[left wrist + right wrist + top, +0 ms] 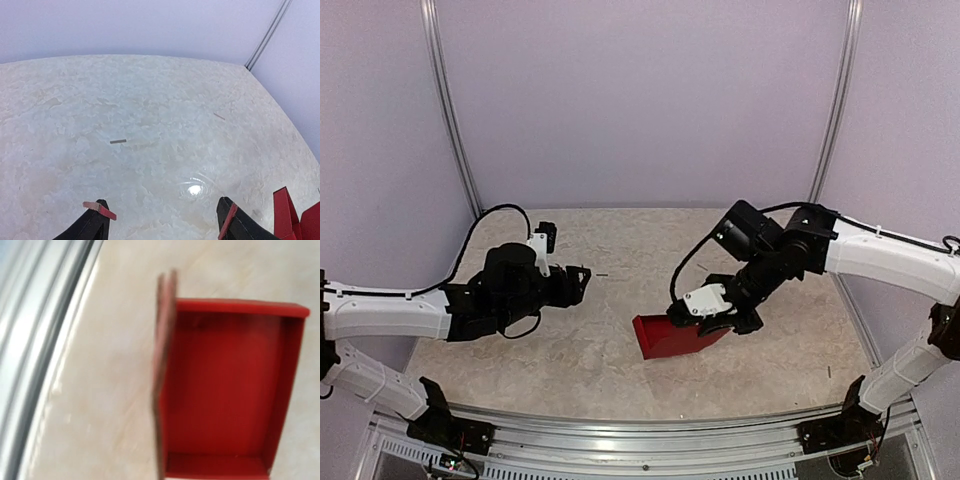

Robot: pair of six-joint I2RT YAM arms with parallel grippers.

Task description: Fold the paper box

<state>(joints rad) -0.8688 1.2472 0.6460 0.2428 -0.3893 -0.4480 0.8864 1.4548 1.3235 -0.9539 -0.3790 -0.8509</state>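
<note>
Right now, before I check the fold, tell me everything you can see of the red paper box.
The paper box is bright red thin card, folded into a shallow open tray: flat floor, raised walls on four sides, empty inside. It shows against the table, right of centre, with the right gripper at its right end; whether it is gripped and held up is unclear.

- Table [570, 340]: bare surface between left gripper [584, 281] and paper box [665, 338] offers open passage.
- Paper box: raised walls, right of centre; right gripper [715, 318] at its right end, grip unclear.
- Walls [640, 100]: bound rear and sides.
</note>
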